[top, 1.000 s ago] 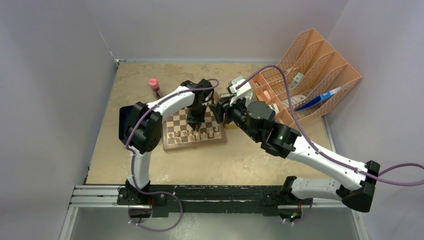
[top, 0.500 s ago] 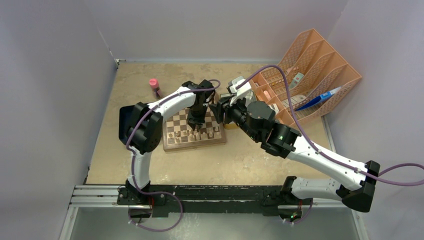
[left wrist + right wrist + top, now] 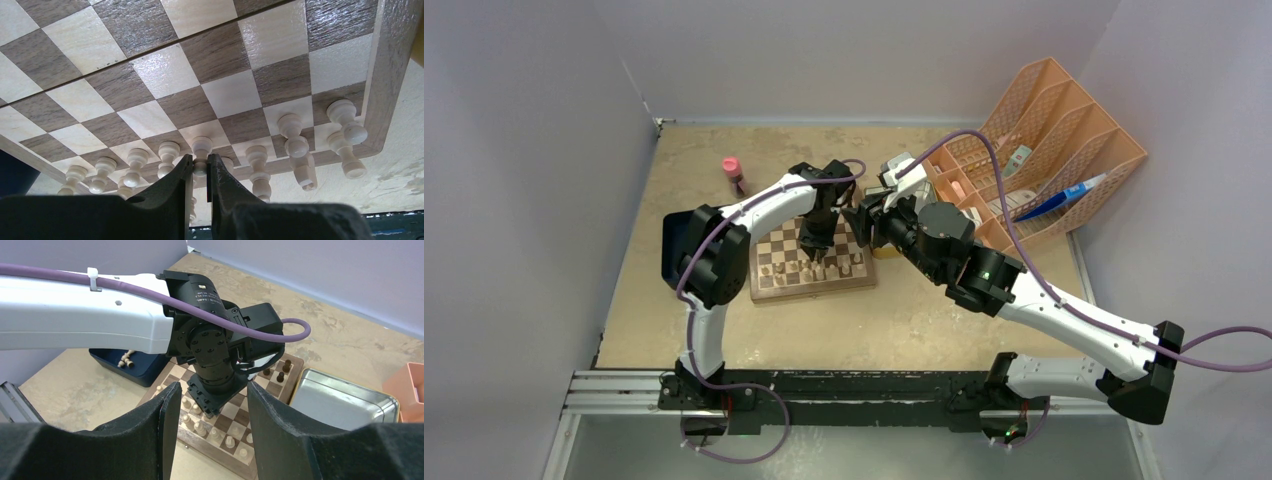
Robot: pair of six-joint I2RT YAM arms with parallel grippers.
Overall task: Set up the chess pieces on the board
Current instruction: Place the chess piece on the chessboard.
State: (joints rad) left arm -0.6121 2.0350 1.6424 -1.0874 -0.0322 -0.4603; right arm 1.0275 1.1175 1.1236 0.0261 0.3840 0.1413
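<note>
Judged as mid-placement: pale pawn (image 3: 201,146) clamped in left tool (image 3: 200,159), standing in the pale row by the chessboard's (image 3: 165,70) near edge, right tool (image 3: 212,390) spread empty alongside; next, parting and lifting straight, clear of neighbouring pieces (image 3: 168,148).

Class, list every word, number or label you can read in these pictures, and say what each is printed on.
No text can be read.
White print on the left arm's wrist motor: too small and blurred to read.
Labels on the items in the orange rack: too small to read.
</note>
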